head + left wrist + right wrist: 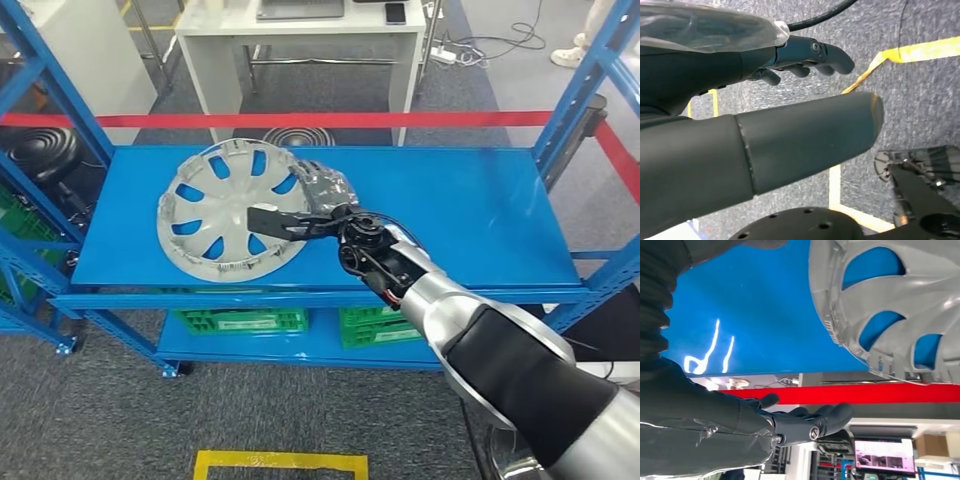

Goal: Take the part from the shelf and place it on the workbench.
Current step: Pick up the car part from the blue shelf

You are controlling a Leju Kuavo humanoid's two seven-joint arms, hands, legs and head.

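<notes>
Blue metal shelf (468, 215) fills my view, red tape behind it. On its top board lies the grey plastic wheel cover (226, 215), toward the left end. My right hand (321, 205) is beside the cover's right rim, fingers (806, 421) spread, holding nothing. My left hand (806, 57) hangs over carpet, fingers loosely curled, empty.

One hubcap (226, 210), two green crates (241, 321) below the shelf.

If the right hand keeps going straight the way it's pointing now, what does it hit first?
Most likely the hubcap. The right hand, open, sits at its right rim on the blue shelf, fingers aimed across it. Depth is unclear; the wrist view shows a gap between them.
</notes>
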